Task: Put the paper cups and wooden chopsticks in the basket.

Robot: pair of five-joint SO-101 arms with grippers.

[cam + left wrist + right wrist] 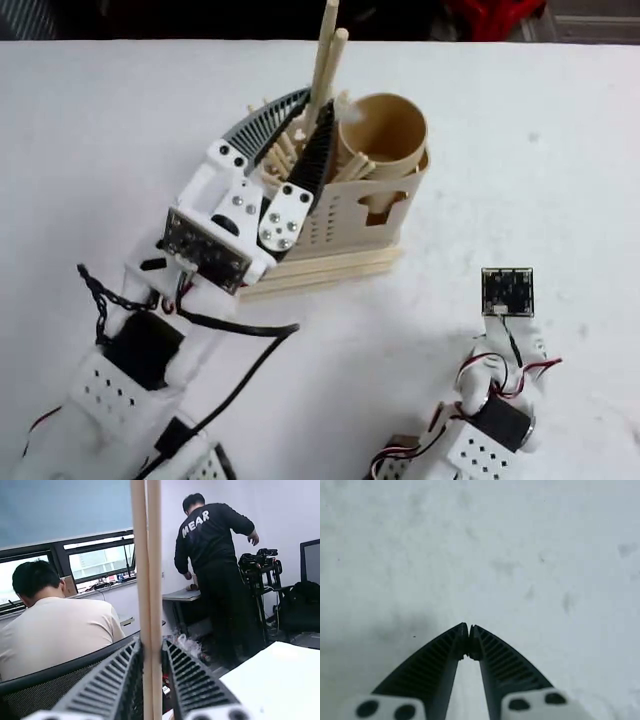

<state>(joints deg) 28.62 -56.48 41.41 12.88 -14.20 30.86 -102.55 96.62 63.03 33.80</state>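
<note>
**Wooden chopsticks held upright at the basket; task judged close to complete.**

The left gripper pinches the pair between its fingers. The lower ends sit down among other sticks already in the basket, just beside a paper cup seated inside it. Judged outstanding: release of this pair so that it rests in the basket, and putting in the chopsticks still lying on the table in front of it. The right gripper has its tips pressed together on nothing, over the white table, well apart from the basket.
</note>
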